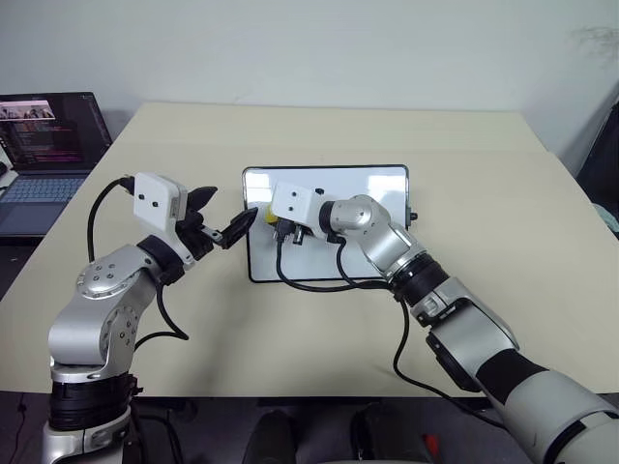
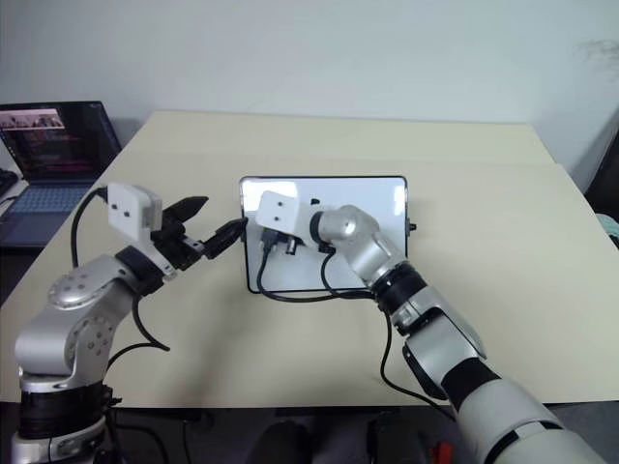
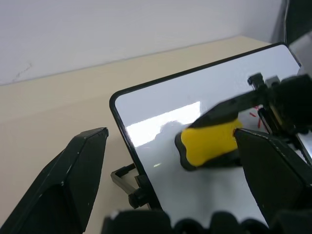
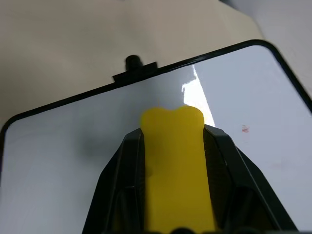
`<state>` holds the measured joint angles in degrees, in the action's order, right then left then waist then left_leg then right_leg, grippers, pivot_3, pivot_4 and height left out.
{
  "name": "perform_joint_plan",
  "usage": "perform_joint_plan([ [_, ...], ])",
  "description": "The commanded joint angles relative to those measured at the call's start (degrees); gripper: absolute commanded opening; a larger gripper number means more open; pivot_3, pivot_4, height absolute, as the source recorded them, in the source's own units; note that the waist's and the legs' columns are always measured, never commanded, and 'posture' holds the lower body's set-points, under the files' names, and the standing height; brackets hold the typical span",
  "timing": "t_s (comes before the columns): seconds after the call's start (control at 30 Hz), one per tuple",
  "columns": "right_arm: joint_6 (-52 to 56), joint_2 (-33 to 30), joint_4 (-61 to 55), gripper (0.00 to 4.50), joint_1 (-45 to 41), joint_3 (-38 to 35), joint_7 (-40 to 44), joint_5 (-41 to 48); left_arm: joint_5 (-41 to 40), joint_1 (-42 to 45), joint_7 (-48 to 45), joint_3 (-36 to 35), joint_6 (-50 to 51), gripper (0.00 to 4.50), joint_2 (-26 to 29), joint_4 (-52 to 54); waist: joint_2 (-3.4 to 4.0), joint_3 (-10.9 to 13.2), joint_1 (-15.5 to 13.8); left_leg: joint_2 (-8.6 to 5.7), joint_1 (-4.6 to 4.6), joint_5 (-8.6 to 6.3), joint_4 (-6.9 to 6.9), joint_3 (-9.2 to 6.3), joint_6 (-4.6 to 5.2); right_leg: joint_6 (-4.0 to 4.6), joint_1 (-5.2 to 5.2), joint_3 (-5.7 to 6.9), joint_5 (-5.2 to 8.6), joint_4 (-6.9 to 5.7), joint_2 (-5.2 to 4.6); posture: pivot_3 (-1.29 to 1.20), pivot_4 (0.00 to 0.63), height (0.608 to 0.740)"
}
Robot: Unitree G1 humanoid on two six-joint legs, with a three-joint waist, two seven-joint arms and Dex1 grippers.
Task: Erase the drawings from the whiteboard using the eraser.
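Observation:
The whiteboard (image 1: pixel 372 188), glossy white in a thin black frame, rests on the tan table. My right gripper (image 4: pixel 173 137) is shut on the yellow eraser (image 3: pixel 209 141) and holds it against the board's left part. Small red drawings (image 3: pixel 253 114) show on the board just beside the eraser, and a faint red mark (image 4: pixel 245 129) is off to its side. My left gripper (image 1: pixel 232 205) is open at the board's left edge. That edge and its black side knob (image 3: pixel 134 195) lie between the spread fingers without visible contact.
An open laptop (image 1: pixel 44 145) stands at the table's far left corner. Black cables (image 1: pixel 309 282) loop from my right wrist over the board's near edge. Bare table (image 1: pixel 484 193) stretches to the right of the board and behind it.

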<state>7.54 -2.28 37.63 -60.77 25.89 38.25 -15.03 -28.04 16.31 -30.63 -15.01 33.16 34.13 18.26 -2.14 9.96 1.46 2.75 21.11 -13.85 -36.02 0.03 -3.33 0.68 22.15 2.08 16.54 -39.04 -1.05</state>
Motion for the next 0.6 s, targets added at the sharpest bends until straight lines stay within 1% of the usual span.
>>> perform_joint_plan([
  [0.03,0.8,-0.8,-0.6,1.30,-0.4,-2.6,-2.6,0.0,-0.3,0.7,0.1,-0.5,-0.7,4.50,0.3,1.5,0.00,0.0,0.0,0.00,0.00,0.01,0.00,0.00,0.01,0.01,0.00,0.00,-0.01,0.00,0.00,0.00,0.150,0.740],
  [0.1,0.0,-0.4,-4.0,1.30,-1.1,-4.2,-3.2,1.6,-0.3,0.6,0.0,-0.4,-0.7,4.50,0.3,1.5,0.01,0.0,0.0,0.00,0.03,0.01,0.00,0.00,0.01,0.00,0.03,0.00,-0.01,-0.01,0.00,0.00,0.150,0.740],
  [0.2,0.2,-0.1,-7.4,1.30,-1.8,-6.3,-5.0,2.3,-0.3,0.5,-0.1,-0.5,-0.7,4.50,0.3,1.5,0.01,0.0,0.0,0.01,0.34,0.01,0.00,-0.01,0.00,0.11,0.25,0.01,-0.07,0.04,0.00,0.00,0.150,0.740],
  [0.23,0.4,-0.1,-8.4,1.30,-2.0,-7.1,-5.9,2.4,-0.3,0.5,-0.1,-0.5,-0.7,4.50,0.3,1.5,0.01,0.0,0.1,0.01,0.51,0.01,0.00,0.00,-0.01,0.25,0.42,0.00,-0.15,0.04,0.00,0.00,0.150,0.740],
  [0.33,0.9,0.1,-9.2,1.30,-2.2,-7.9,-7.3,2.1,-0.3,0.5,-0.3,-0.3,-0.7,4.50,0.2,1.5,-0.01,0.0,0.1,0.02,1.24,0.01,0.00,0.01,-0.02,0.24,1.14,-0.04,-0.20,-0.02,0.00,0.00,0.150,0.740],
  [0.5,1.6,-0.4,-7.3,1.30,-1.3,-6.2,-7.3,0.7,-0.3,0.7,-0.3,0.1,-0.7,4.50,0.1,1.6,0.00,0.0,0.2,0.04,1.69,-0.06,0.03,0.04,-0.08,0.21,1.51,-0.02,-0.17,0.14,-0.02,0.00,0.150,0.740],
  [0.6,2.7,-1.3,-6.8,1.30,0.3,-4.3,-5.2,-0.6,-0.4,0.7,-0.3,0.2,-0.8,4.50,0.1,1.5,0.00,0.0,0.2,0.02,1.69,-0.06,0.02,0.04,-0.08,0.21,1.51,-0.02,-0.17,0.15,-0.04,0.00,0.150,0.740],
])
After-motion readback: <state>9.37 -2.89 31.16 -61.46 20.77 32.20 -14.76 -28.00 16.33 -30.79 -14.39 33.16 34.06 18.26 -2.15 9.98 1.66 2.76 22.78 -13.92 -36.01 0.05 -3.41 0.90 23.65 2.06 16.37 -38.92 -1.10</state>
